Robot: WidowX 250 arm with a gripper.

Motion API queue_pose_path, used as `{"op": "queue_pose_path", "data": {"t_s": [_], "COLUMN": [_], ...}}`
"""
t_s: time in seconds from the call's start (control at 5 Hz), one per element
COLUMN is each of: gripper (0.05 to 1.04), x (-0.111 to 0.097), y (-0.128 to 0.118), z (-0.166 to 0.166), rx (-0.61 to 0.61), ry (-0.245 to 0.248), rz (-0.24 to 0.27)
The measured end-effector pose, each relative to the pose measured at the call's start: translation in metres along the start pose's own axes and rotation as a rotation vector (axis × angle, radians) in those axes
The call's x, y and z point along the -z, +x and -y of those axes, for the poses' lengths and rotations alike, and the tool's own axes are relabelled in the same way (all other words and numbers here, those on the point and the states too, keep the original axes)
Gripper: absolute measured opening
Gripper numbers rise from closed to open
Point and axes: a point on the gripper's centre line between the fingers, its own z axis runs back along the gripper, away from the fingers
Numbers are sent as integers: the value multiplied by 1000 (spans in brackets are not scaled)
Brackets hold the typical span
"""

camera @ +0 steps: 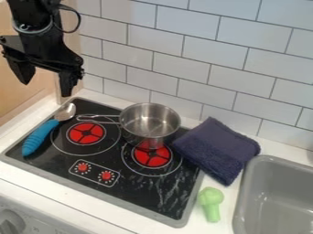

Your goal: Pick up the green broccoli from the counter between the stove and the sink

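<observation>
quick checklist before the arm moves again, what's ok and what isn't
1. Tool open, nothing held: ok
2. Tool raised above the stove: ok
3. Blue-handled spoon lying flat at the stove's left side: ok
4. Metal pot upright but centred on the front-right burner: not ok, it sits further back
5. Towel fully off the stove: not ok, it overlaps the right edge
6. Towel not touching the pot: cannot tell
</observation>
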Motion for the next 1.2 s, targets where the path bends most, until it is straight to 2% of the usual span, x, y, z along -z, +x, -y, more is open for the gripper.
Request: {"op": "queue_pose_path", "data": {"t_s": [0.2, 0.4, 0.6, 1.0, 1.2], "gripper": [1000, 1000, 1000, 1000, 1000], "x": [7, 6, -1, -16, -10], "y": [-14, -16, -22, -22, -33], "z": [3, 15, 29, 82, 115], "rx": [1, 37, 66, 188, 259], "ry": [-6, -14, -12, -74, -113], "rz": [-44, -62, -52, 2, -35]}}
